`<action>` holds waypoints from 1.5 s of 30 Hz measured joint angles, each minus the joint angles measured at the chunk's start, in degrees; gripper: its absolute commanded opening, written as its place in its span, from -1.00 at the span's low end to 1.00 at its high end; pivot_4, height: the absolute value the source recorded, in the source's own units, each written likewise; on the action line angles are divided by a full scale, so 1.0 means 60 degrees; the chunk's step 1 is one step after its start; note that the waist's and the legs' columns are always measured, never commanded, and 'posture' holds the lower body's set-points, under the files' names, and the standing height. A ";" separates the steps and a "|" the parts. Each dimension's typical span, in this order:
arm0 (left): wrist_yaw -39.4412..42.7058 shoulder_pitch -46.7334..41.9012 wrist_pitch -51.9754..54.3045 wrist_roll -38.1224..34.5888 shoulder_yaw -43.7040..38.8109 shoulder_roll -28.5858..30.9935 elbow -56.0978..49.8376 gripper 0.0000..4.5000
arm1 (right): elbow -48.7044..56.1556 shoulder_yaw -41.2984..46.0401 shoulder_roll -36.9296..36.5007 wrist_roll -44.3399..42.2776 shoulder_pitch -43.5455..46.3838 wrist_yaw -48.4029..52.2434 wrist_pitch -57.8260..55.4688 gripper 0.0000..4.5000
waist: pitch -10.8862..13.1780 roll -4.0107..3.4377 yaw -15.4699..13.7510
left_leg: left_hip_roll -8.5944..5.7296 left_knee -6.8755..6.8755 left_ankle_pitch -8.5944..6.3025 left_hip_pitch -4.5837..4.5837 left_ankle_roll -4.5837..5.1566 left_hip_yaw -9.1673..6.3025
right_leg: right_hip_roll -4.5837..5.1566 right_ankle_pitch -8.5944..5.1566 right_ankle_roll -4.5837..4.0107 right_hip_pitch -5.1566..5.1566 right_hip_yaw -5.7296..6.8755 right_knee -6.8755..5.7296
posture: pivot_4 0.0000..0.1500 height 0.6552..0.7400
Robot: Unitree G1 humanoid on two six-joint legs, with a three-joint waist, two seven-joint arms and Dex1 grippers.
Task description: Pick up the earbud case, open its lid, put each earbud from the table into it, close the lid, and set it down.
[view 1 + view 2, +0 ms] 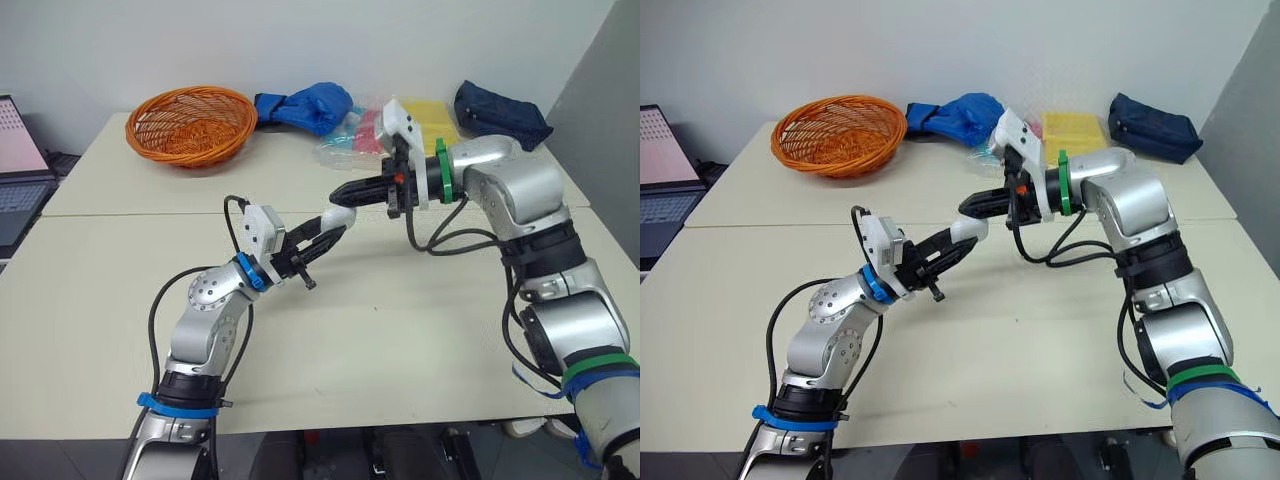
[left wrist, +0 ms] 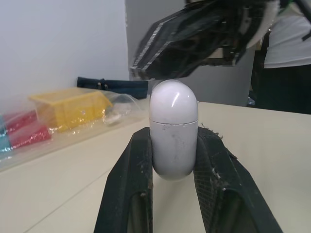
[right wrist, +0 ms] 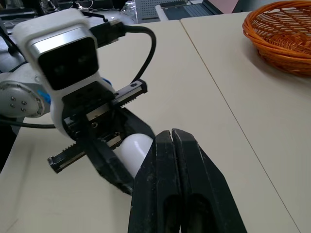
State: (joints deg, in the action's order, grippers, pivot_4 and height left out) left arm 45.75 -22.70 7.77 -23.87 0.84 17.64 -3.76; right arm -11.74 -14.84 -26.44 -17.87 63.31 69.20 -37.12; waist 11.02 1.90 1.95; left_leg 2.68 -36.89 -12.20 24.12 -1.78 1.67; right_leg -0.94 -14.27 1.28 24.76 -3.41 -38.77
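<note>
Left gripper [image 2: 174,145] grasps the white case [image 1: 340,217] above the table [image 1: 400,330], lid closed. Its long axis follows the fingers, and the lid end points at the clenched right gripper [image 3: 171,136], just beside it.

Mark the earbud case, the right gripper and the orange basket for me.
earbud case [image 2: 173,145], left wrist view, on its white body below the lid seam.
right gripper [image 3: 171,135], right wrist view, at the tips of its closed black fingers.
orange basket [image 1: 190,155], left eye view, on its front outer wall.
</note>
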 measured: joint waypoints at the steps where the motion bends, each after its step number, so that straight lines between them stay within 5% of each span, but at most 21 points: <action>1: -0.0010 -0.0002 0.0054 -0.0001 -0.0005 0.0000 0.0007 -0.67 | 0.0250 0.0001 -0.0028 0.0084 -0.0168 -0.0081 0.0140 -0.98 | 0.0000 0.0000 -0.0003 | 0.0000 -0.0001 0.0000 0.0000 0.0000 -0.0002 | 0.0000 -0.0003 0.0005 0.0000 0.0002 -0.0003 | 1.00 1.00; 11: 0.0342 -0.0365 0.1021 -0.0571 -0.0041 0.0307 0.0029 -0.67 | 0.0752 0.0949 0.0081 0.0083 -0.1113 -0.1000 0.1181 -0.98 | 0.0001 0.0002 -0.0016 | -0.0002 -0.0011 0.0001 -0.0003 -0.0001 -0.0002 | -0.0003 -0.0004 0.0006 0.0000 0.0001 -0.0017 | 1.00 1.00; 17: -0.0191 -0.0538 0.5111 -0.2354 -0.0395 0.1119 -0.0189 -0.67 | 0.1923 0.1933 -0.0731 -0.0541 -0.2696 -0.0793 0.1693 -0.12 | 0.0001 0.0003 -0.0013 | -0.0002 -0.0007 0.0000 -0.0002 0.0000 -0.0012 | 0.0003 -0.0009 0.0015 -0.0011 0.0005 -0.0002 | 1.00 1.00; 24: -0.2550 -0.1034 0.9496 -0.4217 -0.1548 0.0750 -0.0007 -0.67 | 0.2501 0.1514 -0.1659 -0.0120 -0.5280 0.0398 0.4122 0.99 | 0.0004 0.0008 -0.0007 | -0.0008 -0.0014 0.0000 -0.0034 0.0000 -0.0018 | -0.0001 -0.0010 0.0016 -0.0032 0.0008 -0.0018 | 1.00 1.00; 30: -0.5000 -0.1325 1.1924 -0.4635 -0.2792 -0.0445 0.0620 -0.67 | 0.2019 0.1344 -0.1703 0.0536 -0.5734 0.0464 0.5406 0.99 | 0.0005 0.0011 0.0078 | -0.0011 -0.0016 0.0001 -0.0105 -0.0002 -0.0016 | -0.0003 -0.0007 0.0017 -0.0096 0.0000 -0.0024 | 1.00 1.00; 36: -0.5912 -0.1255 1.2823 -0.4484 -0.3111 -0.0971 0.0561 -0.67 | 0.1823 0.1053 -0.1480 0.0667 -0.5716 0.0233 0.5510 0.99 | 0.0006 0.0013 0.0083 | -0.0014 -0.0012 0.0002 -0.0114 -0.0005 -0.0011 | -0.0002 -0.0007 0.0016 -0.0099 -0.0015 -0.0025 | 1.00 1.00; 45: -0.6007 -0.1240 1.3064 -0.4519 -0.3558 -0.1017 0.0397 0.63 | 0.1487 0.1049 -0.1417 0.0821 -0.5457 0.0058 0.5576 1.00 | 0.0005 0.0013 0.0113 | -0.0015 -0.0009 0.0002 -0.0146 -0.0005 0.0000 | -0.0002 -0.0006 0.0016 -0.0117 -0.0032 -0.0031 | 1.00 1.00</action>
State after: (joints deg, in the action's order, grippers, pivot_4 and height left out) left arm 9.71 -30.14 86.16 -50.98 -20.51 11.53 -1.38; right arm -2.82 -8.55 -34.94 -12.95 30.57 69.55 -3.66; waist 11.05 1.97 2.62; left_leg 2.59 -36.95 -12.18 23.24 -1.81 1.68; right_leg -0.95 -14.31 1.38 24.06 -3.60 -38.96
